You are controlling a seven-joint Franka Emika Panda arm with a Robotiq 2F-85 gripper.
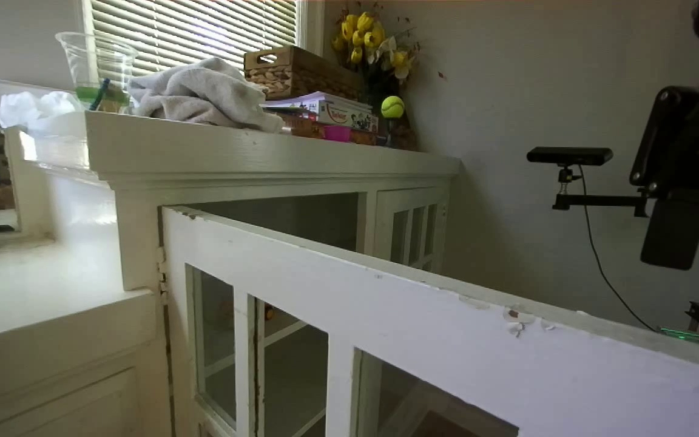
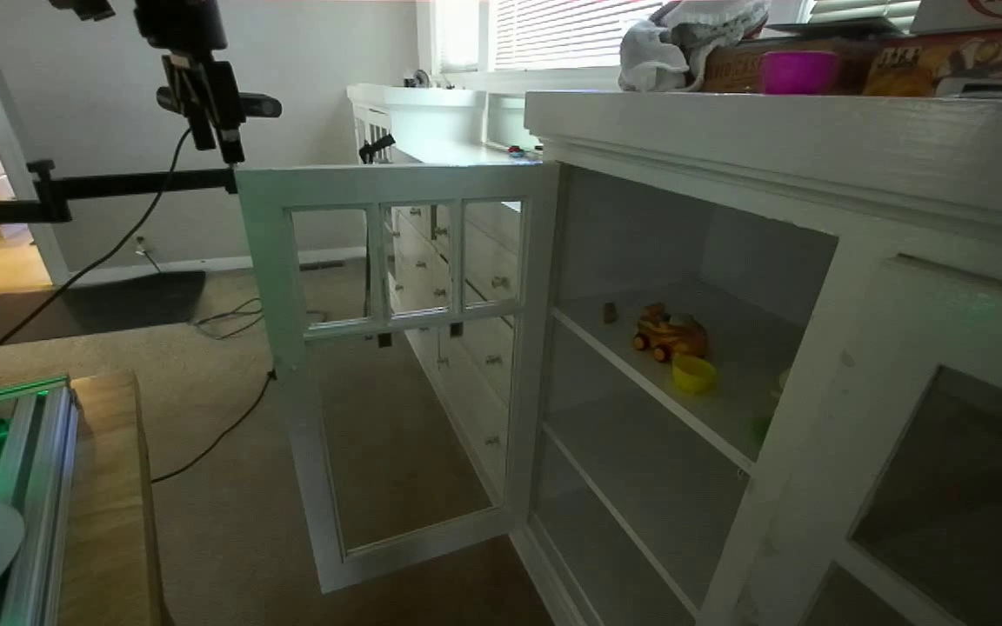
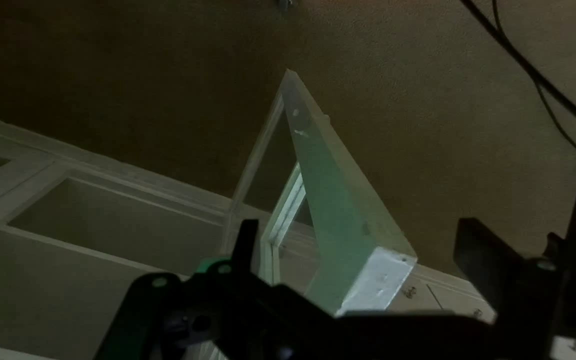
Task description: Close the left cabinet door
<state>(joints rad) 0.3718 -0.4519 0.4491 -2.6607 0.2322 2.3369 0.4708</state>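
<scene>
The left cabinet door, white with glass panes, stands swung open, out from the cabinet, in both exterior views (image 1: 337,297) (image 2: 397,183). Its top edge has chipped paint. My gripper is black and shows above the door's free end in both exterior views (image 1: 674,237) (image 2: 230,148). In the wrist view the gripper (image 3: 358,245) is open, with its fingers wide apart. The door's top free corner (image 3: 353,215) appears between the fingers there. I cannot tell whether a finger touches the door. The gripper holds nothing.
The matching glass-paned door (image 1: 386,224) is shut farther along the cabinet. An orange toy car (image 2: 671,335) and a yellow cup (image 2: 694,374) sit on a shelf inside. A towel (image 1: 198,91) and basket (image 1: 301,73) lie on the countertop. A camera on a bar (image 1: 568,156) extends beside the gripper.
</scene>
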